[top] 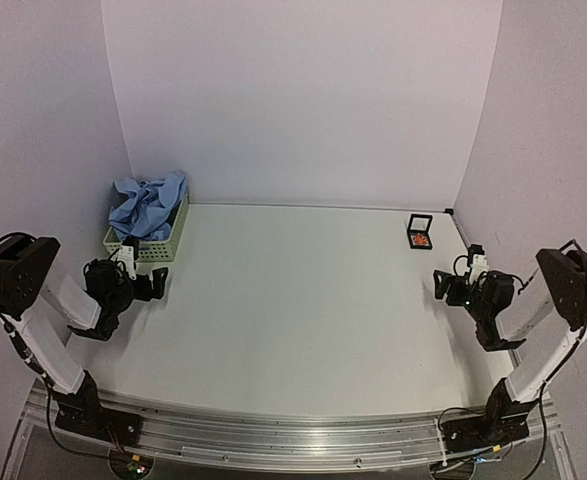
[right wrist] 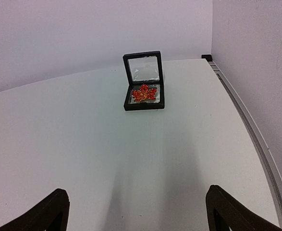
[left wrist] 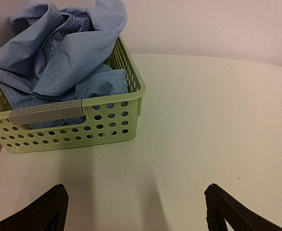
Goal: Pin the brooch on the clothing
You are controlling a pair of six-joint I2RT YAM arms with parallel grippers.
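Note:
The light blue shirt (top: 149, 207) lies crumpled in a pale green basket (top: 168, 248) at the back left; it also shows in the left wrist view (left wrist: 59, 53). The orange-red leaf brooch (right wrist: 143, 93) lies in a small open black box (right wrist: 144, 106) at the back right, also seen from above (top: 420, 239). My left gripper (top: 143, 286) is open and empty just in front of the basket. My right gripper (top: 447, 284) is open and empty, a short way in front of the box.
The basket (left wrist: 68, 127) stands against the left wall. White walls close the table on the left, back and right. A metal rail (right wrist: 256, 139) runs along the table's right edge. The white tabletop (top: 293, 300) lies between the two arms.

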